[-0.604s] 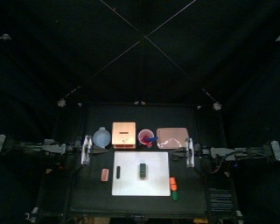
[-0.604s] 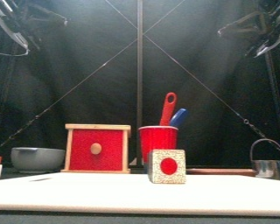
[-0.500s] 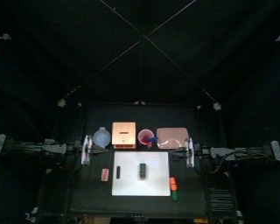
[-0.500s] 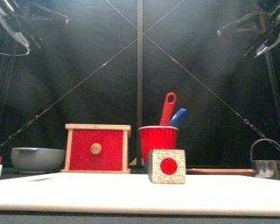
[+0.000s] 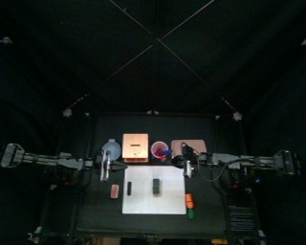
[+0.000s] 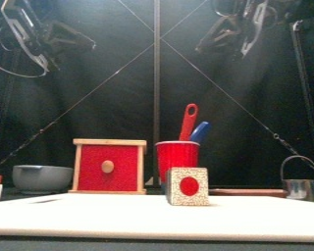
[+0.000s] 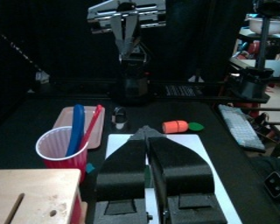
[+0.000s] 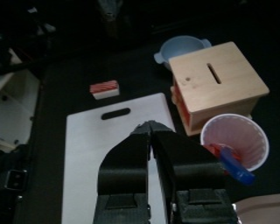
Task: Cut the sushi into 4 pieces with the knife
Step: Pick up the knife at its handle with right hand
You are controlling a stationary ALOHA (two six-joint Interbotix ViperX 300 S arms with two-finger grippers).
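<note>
**Both jaws shut, roll lying on the board**

My left gripper has its jaws pressed together on nothing. My right gripper is the same, tips meeting with nothing between them. Both hang high above the table (the front view catches them only near its top corners). The left one is over the spot between the bowl and the board. The right one is over the front edge of the tray.

The roll lies on the board, a little right of its middle, with one red-centred end facing the front. From above it shows only as a short dark bar. It looks whole to me, but I cannot make out the seams between its blocks.

Behind the board stands the cup, with the red knife and the blue knife upright in it. The box is just beside the cup on the left and the tray is on its right. The cutter sits at the far right. A red-and-white toy lies off the board's left edge, and an orange toy and a green toy lie by its right front corner
</note>
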